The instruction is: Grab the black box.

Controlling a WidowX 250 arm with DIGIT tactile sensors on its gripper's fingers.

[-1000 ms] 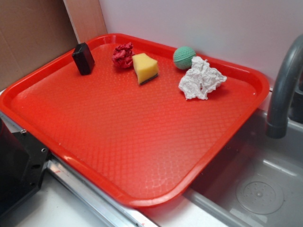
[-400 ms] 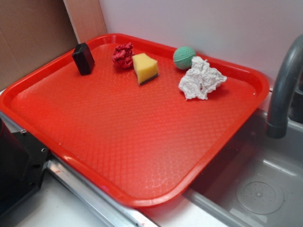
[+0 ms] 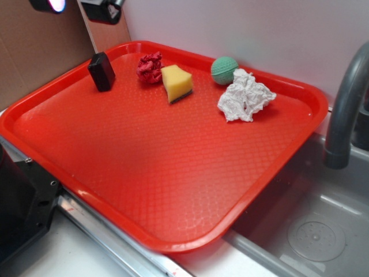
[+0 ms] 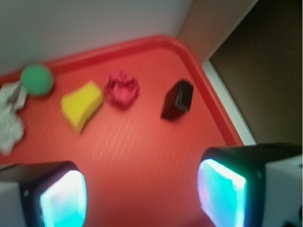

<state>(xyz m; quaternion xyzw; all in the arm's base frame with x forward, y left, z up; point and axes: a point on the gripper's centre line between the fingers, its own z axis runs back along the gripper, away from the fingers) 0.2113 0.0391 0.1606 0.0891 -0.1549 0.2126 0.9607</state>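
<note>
With its jaws spread high above the red tray, the gripper could descend off-line and topple the upright black box or snag the nearby red crumpled wad.

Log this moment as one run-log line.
phase: approach | gripper: open, empty, above tray | target: black box untouched, far-left corner

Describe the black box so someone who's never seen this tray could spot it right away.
Find the red tray beside the sink. Along its far edge, the black box stands in the left corner, just left of a crumpled red wad. It is the only dark, hard-edged block; its neighbours are colourful or crumpled.
</note>
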